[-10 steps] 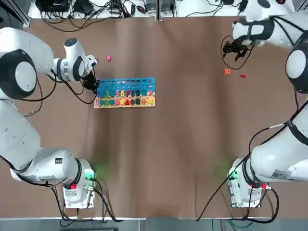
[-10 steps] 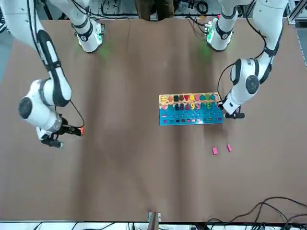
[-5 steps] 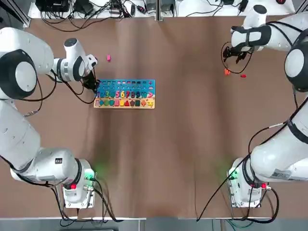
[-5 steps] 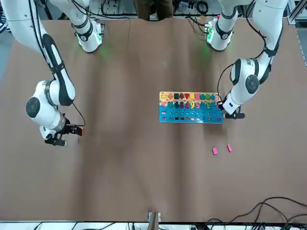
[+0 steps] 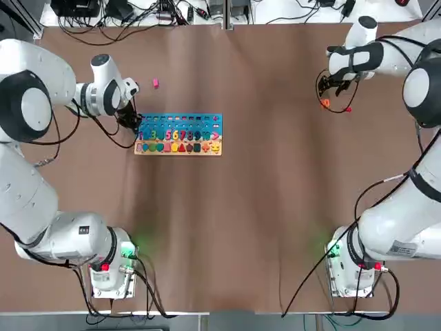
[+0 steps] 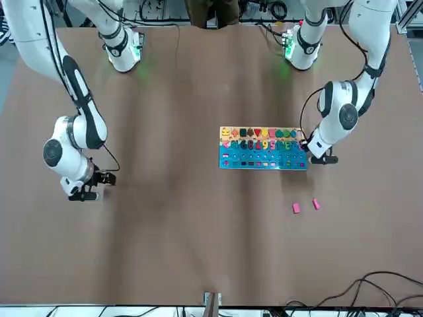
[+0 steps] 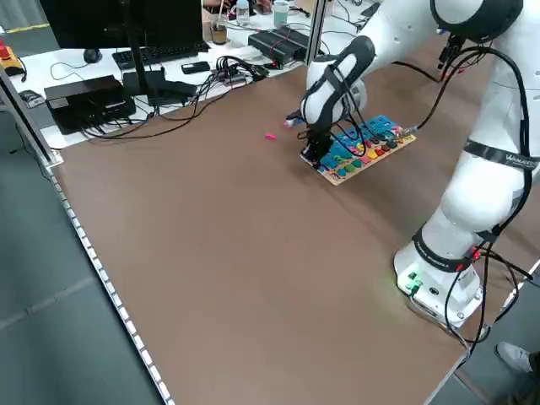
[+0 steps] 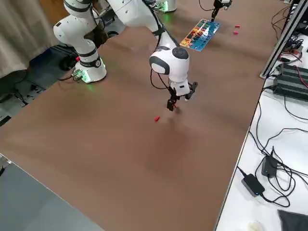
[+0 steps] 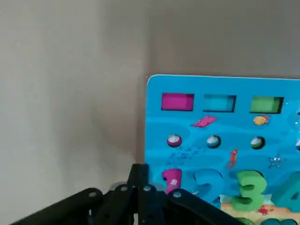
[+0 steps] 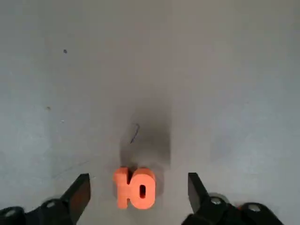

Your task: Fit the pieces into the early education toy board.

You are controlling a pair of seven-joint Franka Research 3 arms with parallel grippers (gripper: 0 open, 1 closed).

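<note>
The toy board [image 5: 180,124] lies flat left of the table's centre, blue top away from the arms' bases. My left gripper [image 5: 131,123] is shut and low at the board's left edge; the left wrist view shows its fingers [image 9: 140,180] closed beside the board [image 9: 225,126]. Two pink pieces [image 6: 296,208] lie on the table beyond that end. My right gripper [image 5: 334,88] is open over the orange piece [image 5: 325,103] at the far right. In the right wrist view the orange "10" [image 10: 135,190] sits between the fingers [image 10: 79,192]. The red piece [image 5: 348,108] lies just to its right.
Cables and electronics [image 5: 138,10] crowd the far edge of the table. Both arm bases [image 5: 110,265] stand at the near edge. A metal post [image 8: 284,33] rises at the table's side in the right side view. Brown tabletop [image 5: 275,193] stretches between the board and the right-hand pieces.
My right gripper has swung and lowered over the orange piece, fingers now straddling it. The left gripper has stayed in place, but the board has shifted and turned slightly.
</note>
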